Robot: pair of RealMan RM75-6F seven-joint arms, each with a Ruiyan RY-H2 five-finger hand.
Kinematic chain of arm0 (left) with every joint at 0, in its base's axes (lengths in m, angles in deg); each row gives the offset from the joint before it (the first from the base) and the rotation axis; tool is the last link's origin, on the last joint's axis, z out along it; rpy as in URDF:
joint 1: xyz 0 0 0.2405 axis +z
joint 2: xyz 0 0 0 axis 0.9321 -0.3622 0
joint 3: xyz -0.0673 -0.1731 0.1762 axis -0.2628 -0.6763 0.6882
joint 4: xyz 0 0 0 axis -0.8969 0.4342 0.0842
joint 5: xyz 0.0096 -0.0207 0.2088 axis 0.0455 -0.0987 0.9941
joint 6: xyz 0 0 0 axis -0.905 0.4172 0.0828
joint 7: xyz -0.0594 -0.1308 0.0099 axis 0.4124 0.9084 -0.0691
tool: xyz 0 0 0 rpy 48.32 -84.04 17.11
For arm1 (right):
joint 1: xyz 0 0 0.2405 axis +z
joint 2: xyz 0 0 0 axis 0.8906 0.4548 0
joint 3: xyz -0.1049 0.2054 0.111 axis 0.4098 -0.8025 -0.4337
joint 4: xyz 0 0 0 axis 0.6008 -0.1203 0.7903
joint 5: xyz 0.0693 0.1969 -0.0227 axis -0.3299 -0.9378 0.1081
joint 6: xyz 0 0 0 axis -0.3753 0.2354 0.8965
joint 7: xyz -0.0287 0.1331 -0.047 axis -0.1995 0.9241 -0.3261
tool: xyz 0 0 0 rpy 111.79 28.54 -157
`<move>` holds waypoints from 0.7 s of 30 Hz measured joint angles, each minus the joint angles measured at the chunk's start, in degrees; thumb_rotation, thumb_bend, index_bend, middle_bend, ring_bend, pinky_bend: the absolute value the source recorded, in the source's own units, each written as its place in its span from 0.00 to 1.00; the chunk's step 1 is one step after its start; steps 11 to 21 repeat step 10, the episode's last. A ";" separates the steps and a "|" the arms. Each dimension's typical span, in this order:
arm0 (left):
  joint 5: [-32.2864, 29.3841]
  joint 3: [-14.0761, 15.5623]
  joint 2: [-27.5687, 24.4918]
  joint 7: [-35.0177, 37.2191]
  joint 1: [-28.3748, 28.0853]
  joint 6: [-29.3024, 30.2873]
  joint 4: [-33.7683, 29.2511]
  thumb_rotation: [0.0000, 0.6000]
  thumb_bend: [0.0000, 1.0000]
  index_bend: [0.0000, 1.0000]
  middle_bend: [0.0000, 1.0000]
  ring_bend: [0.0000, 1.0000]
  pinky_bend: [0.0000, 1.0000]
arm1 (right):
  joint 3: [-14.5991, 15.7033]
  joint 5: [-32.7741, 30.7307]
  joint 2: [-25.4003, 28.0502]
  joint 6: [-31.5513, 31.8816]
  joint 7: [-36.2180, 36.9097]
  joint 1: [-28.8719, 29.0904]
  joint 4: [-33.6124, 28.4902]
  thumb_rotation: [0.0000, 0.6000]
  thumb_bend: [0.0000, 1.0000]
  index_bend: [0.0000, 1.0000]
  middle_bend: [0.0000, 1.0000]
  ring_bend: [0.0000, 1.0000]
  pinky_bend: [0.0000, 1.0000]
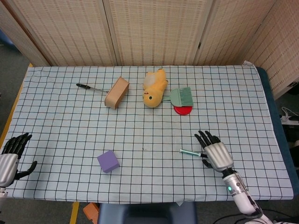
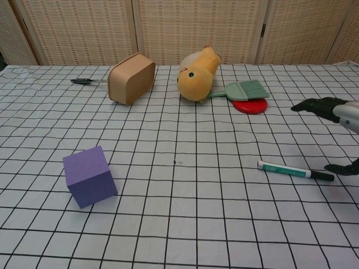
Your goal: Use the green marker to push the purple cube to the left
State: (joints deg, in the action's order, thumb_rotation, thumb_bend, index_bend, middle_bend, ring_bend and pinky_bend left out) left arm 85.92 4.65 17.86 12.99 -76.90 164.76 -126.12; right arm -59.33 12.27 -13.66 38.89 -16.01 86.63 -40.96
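The right hand (image 1: 216,153) lies low over the near right part of the tabletop (image 1: 233,112) with its dark fingers (image 1: 204,138) spread wide and holding nothing; its silver back faces up and its forearm runs off toward the near edge. In the chest view only its fingertips show at the right border. The green marker (image 2: 294,171) lies flat on the cloth just beside those fingers, its black end toward the hand and its white end pointing left; whether a finger touches it I cannot tell. The left hand (image 1: 11,155) is held above the near left edge, fingers apart and empty. The purple cube (image 2: 90,176) sits well apart from the marker, on the near left-centre of the tabletop, a matte block with soft edges, turned slightly off the grid lines. The tabletop is covered with a white cloth printed with a black grid, lightly wrinkled. Toward the back stand a rounded tan wooden box (image 1: 117,92) tipped on its side with its opening hidden from both views, a plush yellow toy (image 1: 155,87), a green brush (image 1: 181,97) lying across a small red dish (image 1: 183,110), and a thin dark-handled tool (image 1: 91,87) left of the box.
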 measured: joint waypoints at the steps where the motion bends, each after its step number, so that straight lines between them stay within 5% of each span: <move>1: 0.12 0.06 -0.04 -0.27 0.08 0.13 -0.10 1.00 0.37 0.00 0.00 0.00 0.04 | 0.16 1.11 0.72 3.34 0.60 -1.57 -0.02 1.00 0.15 0.00 0.00 0.00 0.10; 7: -0.10 0.28 -0.03 -3.49 0.22 -0.13 -0.87 1.00 0.37 0.00 0.00 0.00 0.04 | 0.83 3.24 5.53 15.13 8.45 -10.85 1.28 1.00 0.15 0.00 0.00 0.00 0.01; 21: -0.49 0.21 0.32 -5.64 0.13 -0.42 -1.33 1.00 0.37 0.00 0.00 0.00 0.04 | 0.51 4.05 7.67 16.14 12.18 -12.74 3.72 1.00 0.14 0.00 0.00 0.00 0.00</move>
